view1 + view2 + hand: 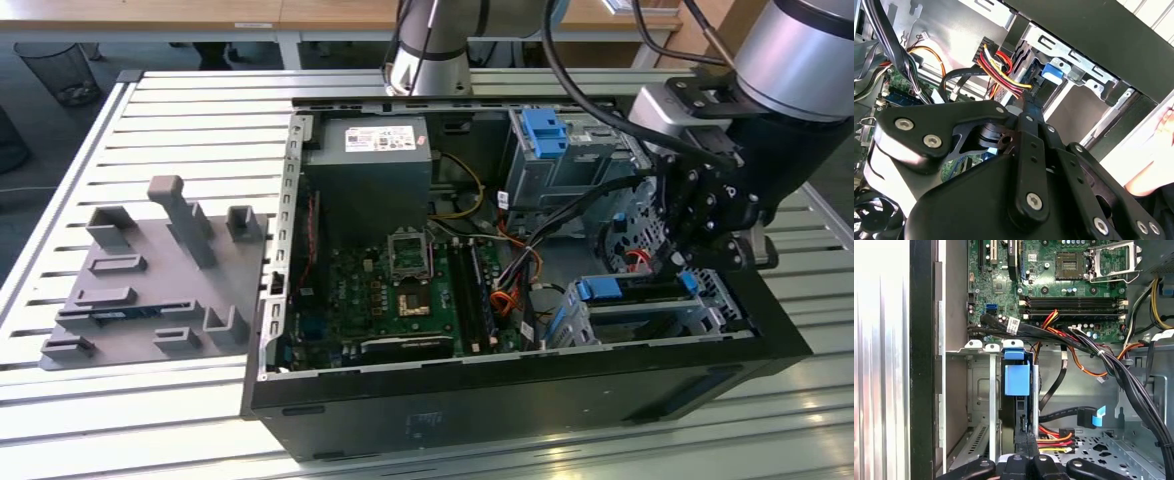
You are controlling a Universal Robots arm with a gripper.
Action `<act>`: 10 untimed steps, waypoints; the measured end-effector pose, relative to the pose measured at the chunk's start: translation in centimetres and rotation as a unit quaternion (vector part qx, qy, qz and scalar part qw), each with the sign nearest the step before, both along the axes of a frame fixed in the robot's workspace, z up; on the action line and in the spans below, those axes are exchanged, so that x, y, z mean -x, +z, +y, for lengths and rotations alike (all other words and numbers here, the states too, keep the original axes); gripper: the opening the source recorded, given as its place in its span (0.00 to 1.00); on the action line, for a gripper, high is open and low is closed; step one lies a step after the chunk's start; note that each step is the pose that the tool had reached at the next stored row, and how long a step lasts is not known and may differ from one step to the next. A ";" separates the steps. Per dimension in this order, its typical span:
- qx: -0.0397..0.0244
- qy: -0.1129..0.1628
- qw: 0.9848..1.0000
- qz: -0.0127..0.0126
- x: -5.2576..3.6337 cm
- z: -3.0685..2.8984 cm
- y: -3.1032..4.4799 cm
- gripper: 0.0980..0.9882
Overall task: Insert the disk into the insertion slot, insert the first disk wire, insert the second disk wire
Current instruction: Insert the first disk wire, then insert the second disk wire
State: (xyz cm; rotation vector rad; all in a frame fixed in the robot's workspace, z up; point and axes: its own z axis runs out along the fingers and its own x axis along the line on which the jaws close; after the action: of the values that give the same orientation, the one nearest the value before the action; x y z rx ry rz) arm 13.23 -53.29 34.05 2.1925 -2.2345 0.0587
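The disk (1017,380) sits in the insertion slot (981,390). The gripper (1026,456) appears to pinch the plug of the first disk wire (1054,439), close behind the disk. I would keep the plug square to the socket and press gently.

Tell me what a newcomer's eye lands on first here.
The open black computer case with its green motherboard bared dominates the exterior view. At that view's right the claw reaches into the case by the blue-framed disk, which sits in the insertion slot, near red-and-yellow wires.
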 end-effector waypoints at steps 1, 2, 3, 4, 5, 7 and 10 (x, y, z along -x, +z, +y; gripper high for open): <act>0.000 0.000 1.000 0.000 0.00 0.00 0.03 0.01; 0.000 0.000 1.000 0.000 0.00 0.00 0.04 0.01; 0.000 0.000 1.000 0.000 0.00 0.00 0.06 0.01; 0.000 0.000 1.000 0.000 0.00 0.00 0.09 0.01; 0.000 0.000 1.000 0.000 0.00 0.00 0.10 0.01; 0.000 0.000 1.000 0.000 0.00 0.00 0.12 0.01; 0.000 0.000 1.000 0.000 0.00 0.00 0.13 0.01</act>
State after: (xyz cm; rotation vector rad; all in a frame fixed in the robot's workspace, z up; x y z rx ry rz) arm 13.23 -53.29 34.18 2.1925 -2.2344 0.0588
